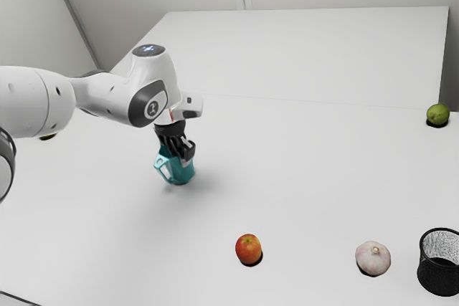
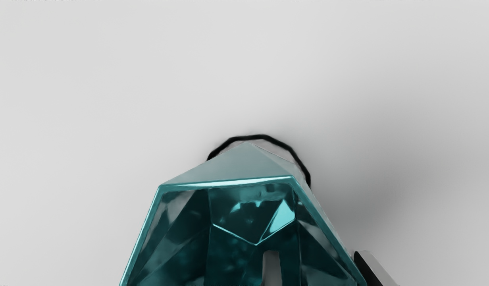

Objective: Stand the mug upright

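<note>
The exterior view showed the gripper point(image 1: 183, 157) at the mouth of the teal mug point(image 1: 179, 175), with the mug directly below it on the white table point(image 1: 308, 155). The mug's base was down and its mouth faced up towards the gripper; whether it stood quite level, I could not tell. Its handle pointed to the exterior view's left. In the wrist view, part of the gripper reached inside the mug and part stood just outside its wall. Whether it was released or clenched on that wall, I could not tell.

The other things lay away from the mug. The apple point(image 1: 248, 249) was nearer the exterior camera than the mug and towards the exterior view's right. The garlic bulb point(image 1: 373, 258) lay farther from the mug that way, and the black container point(image 1: 439, 282) farther still. The green fruit point(image 1: 438, 114) was well apart from the mug, towards the exterior view's right and farther from that camera.
</note>
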`<state>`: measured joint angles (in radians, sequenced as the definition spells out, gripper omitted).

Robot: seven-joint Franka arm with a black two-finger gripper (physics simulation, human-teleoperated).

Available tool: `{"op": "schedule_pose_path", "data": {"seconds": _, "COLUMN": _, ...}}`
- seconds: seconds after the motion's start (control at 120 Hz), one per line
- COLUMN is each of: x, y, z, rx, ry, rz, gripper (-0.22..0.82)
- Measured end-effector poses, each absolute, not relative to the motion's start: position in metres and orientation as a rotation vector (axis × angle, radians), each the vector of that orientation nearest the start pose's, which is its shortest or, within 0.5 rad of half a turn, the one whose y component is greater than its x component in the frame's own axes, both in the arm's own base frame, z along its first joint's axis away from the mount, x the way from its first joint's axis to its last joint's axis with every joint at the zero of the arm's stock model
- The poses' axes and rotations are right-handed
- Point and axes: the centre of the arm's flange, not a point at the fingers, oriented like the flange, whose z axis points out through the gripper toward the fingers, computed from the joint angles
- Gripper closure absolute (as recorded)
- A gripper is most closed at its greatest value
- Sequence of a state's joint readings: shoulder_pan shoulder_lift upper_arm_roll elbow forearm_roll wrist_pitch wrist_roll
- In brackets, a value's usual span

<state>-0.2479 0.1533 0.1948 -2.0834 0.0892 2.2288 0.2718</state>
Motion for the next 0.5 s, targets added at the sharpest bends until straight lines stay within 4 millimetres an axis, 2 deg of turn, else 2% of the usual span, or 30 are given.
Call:
{"op": "schedule_pose_path", "data": {"seconds": 0.142, "x": 0.567, "y": -0.030, "z": 0.379, "rx": -2.997, "ry": 0.562, "rz": -0.037, "gripper": 0.25}}
{"op": "schedule_pose_path", "data": {"seconds": 0.317, "x": 0.566, "y": -0.031, "z": 0.413, "rx": -3.003, "ry": 0.550, "rz": -0.113, "gripper": 0.11}}
{"op": "schedule_pose_path", "data": {"seconds": 0.408, "x": 0.577, "y": -0.036, "z": 0.445, "rx": -3.000, "ry": 0.551, "rz": -0.177, "gripper": 0.07}}
{"op": "schedule_pose_path", "data": {"seconds": 0.5, "x": 0.596, "y": -0.032, "z": 0.497, "rx": -3.011, "ry": 0.515, "rz": -0.257, "gripper": 0.05}}
